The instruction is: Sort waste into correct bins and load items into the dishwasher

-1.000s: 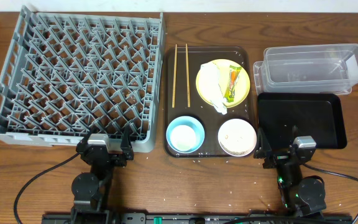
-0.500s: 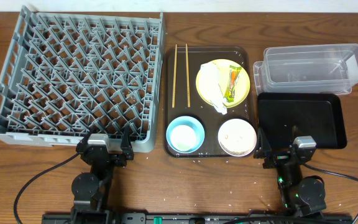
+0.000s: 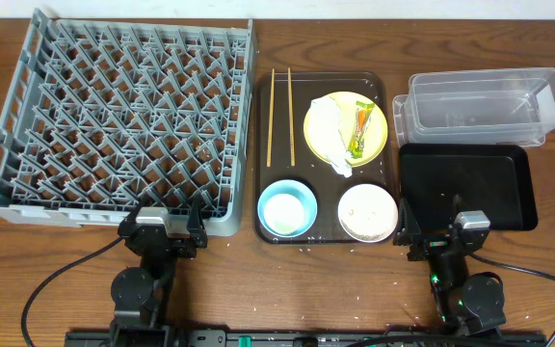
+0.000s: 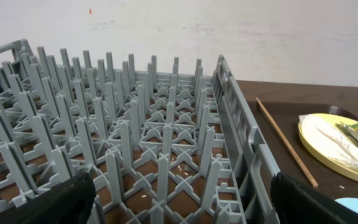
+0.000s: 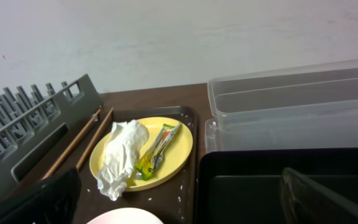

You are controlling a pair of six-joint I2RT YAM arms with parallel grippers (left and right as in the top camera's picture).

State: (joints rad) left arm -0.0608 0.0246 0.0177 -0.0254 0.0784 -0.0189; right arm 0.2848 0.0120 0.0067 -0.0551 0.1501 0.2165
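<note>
A yellow plate on the brown serving tray carries a crumpled white napkin and a green-and-orange wrapper; all three also show in the right wrist view, plate, napkin, wrapper. Wooden chopsticks lie left of the plate. A light blue bowl and a white bowl with pale scraps sit at the tray's front. The grey dish rack is at left. The clear tub and black tray are at right. My left gripper and right gripper are open, empty, at the table's front.
Small pale crumbs are scattered on the wood in front of the serving tray. The dish rack's near wall stands right in front of my left gripper. The black tray's rim lies right in front of my right gripper.
</note>
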